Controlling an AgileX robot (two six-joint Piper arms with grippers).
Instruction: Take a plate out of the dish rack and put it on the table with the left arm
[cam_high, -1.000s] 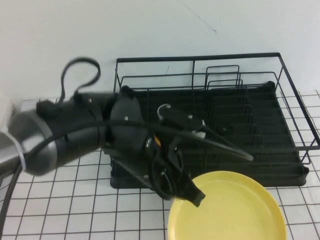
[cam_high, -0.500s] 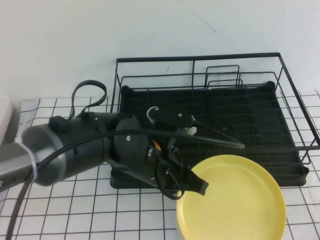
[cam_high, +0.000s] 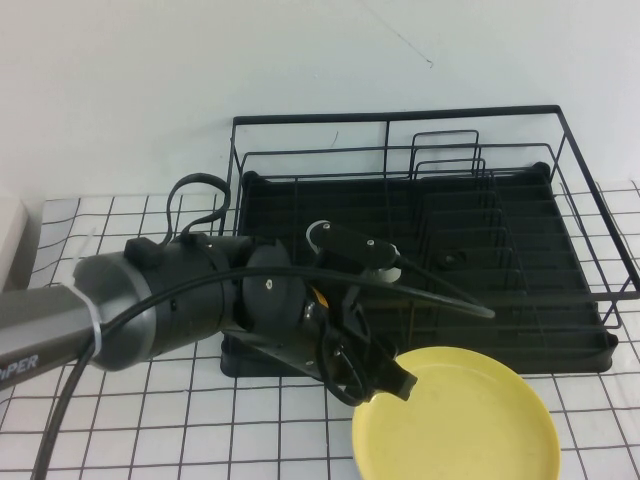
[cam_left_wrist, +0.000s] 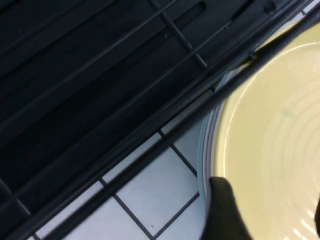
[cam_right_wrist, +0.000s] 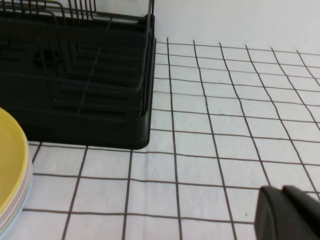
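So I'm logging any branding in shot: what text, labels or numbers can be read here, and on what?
"PER": white lettering on the left arm, cut off by the high view's edge.
None on the plate, the dish rack, the table, the left gripper at the plate's rim, or the right gripper over the cloth.

Plate (cam_high: 470, 420): round, plain yellow, matte, shallow raised rim. Lay flat on table (cam_high: 180, 440), face up, just in front of dish rack (cam_high: 520, 250), toward its right half.

Dish rack: large black wire frame, black tray base, upright wire dividers; stood at back of table.

Table: white cloth, thin black square grid.

Left arm (cam_high: 170, 310): thick, grey and black; left gripper (cam_high: 369, 367) over plate's far-left rim, fingers spread; right gripper (cam_right_wrist: 287, 212) low over table.
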